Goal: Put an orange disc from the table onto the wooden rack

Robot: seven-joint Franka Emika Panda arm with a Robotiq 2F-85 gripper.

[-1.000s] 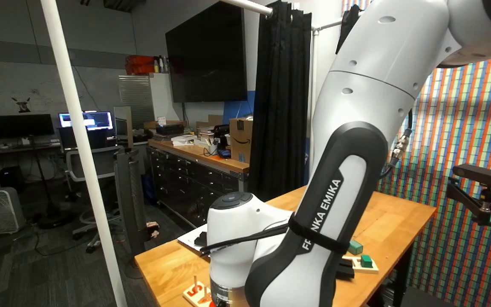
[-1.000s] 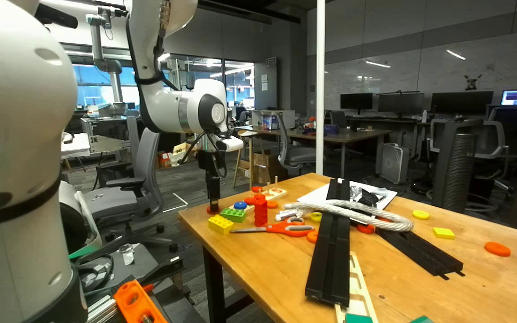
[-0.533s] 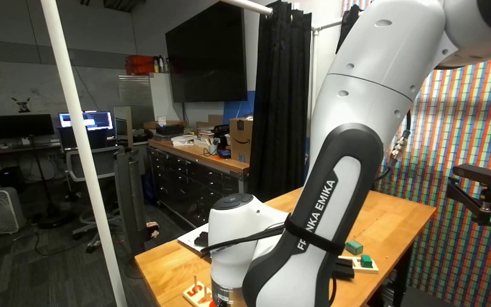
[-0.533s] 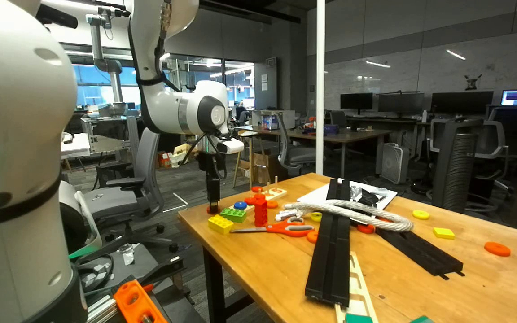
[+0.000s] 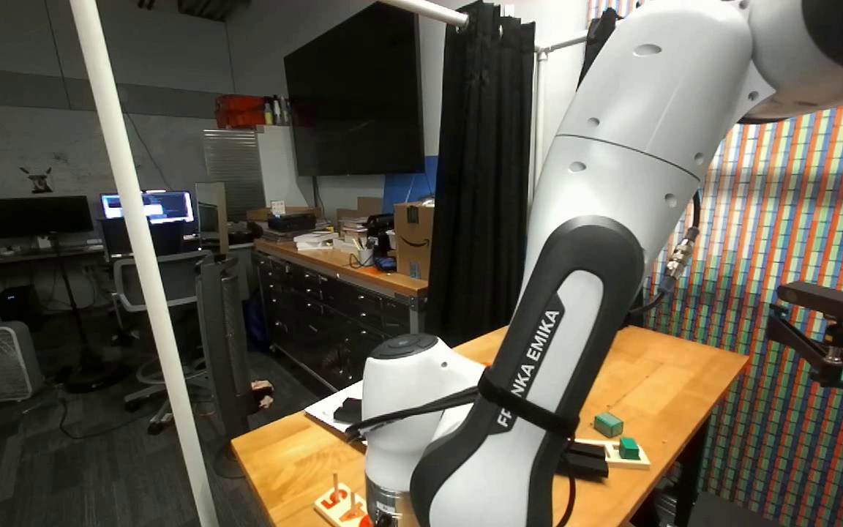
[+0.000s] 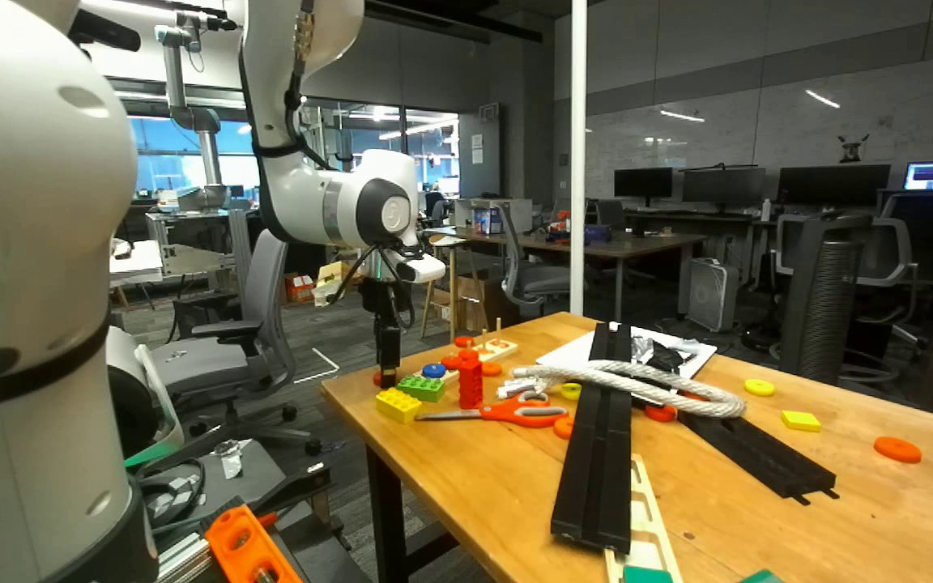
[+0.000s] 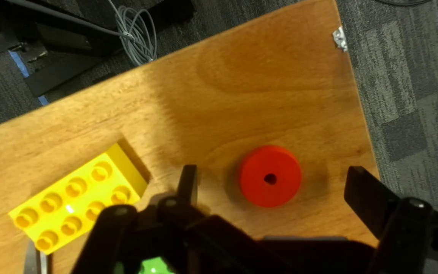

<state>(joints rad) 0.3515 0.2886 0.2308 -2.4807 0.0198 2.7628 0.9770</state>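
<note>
Lying on the table (image 7: 219, 72), the orange disc (image 7: 271, 163) shows midway between the wide-spread fingers (image 7: 369, 201).

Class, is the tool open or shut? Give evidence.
Open: in the wrist view, the tool has its fingers apart, clear of the disc.

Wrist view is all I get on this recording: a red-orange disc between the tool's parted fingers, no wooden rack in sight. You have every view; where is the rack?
Observer: In an exterior view the wooden rack lies on the table, partly hidden by a black track.
Operator: Does it hold anything?
Observer: Yes, a green block sits on it, as an exterior view shows.
Operator: Any more discs around?
Observer: Yes, in an exterior view an orange disc lies near a flat yellow block.
</note>
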